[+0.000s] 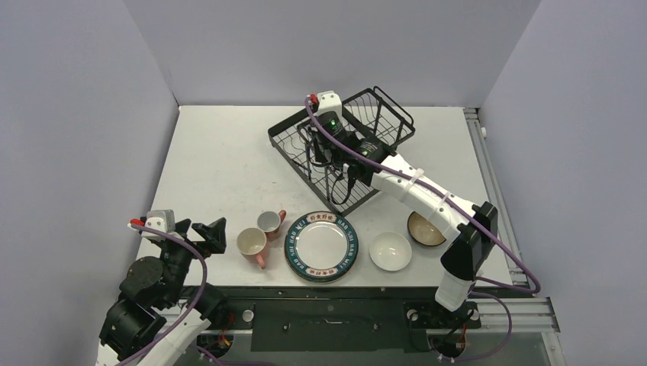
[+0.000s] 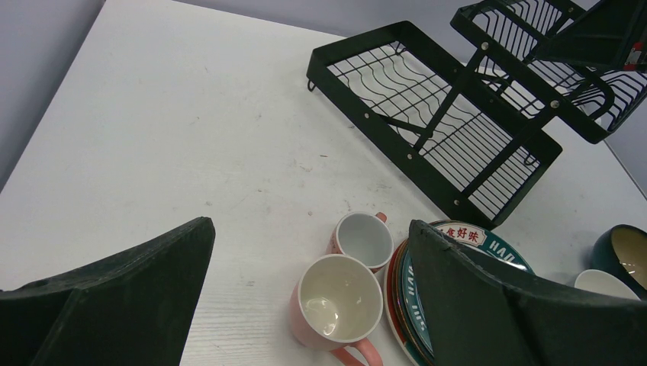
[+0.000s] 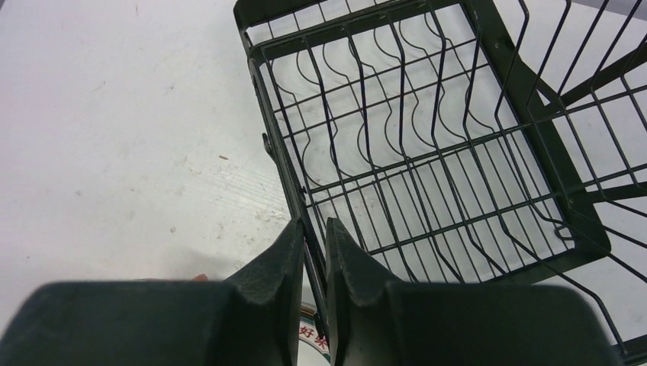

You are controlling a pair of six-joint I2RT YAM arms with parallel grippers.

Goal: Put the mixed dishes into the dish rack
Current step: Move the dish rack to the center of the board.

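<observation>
Now R pincer [image 3: 314, 232] nipped shut on thin black wire rim of dish rack [image 3: 534, 126]; L pincer [image 2: 309, 227] wide, empty. Glossy pink mugs [image 2: 339, 305], round plates [image 1: 321, 245] near rack, on white desk [image 1: 221, 152].

My three views of one table [image 1: 221, 168]
Top camera looks down from behind me; my left wrist looks far-right, low and near; my right wrist sits close over the dish rack [image 2: 435, 130], shared by all.
</observation>
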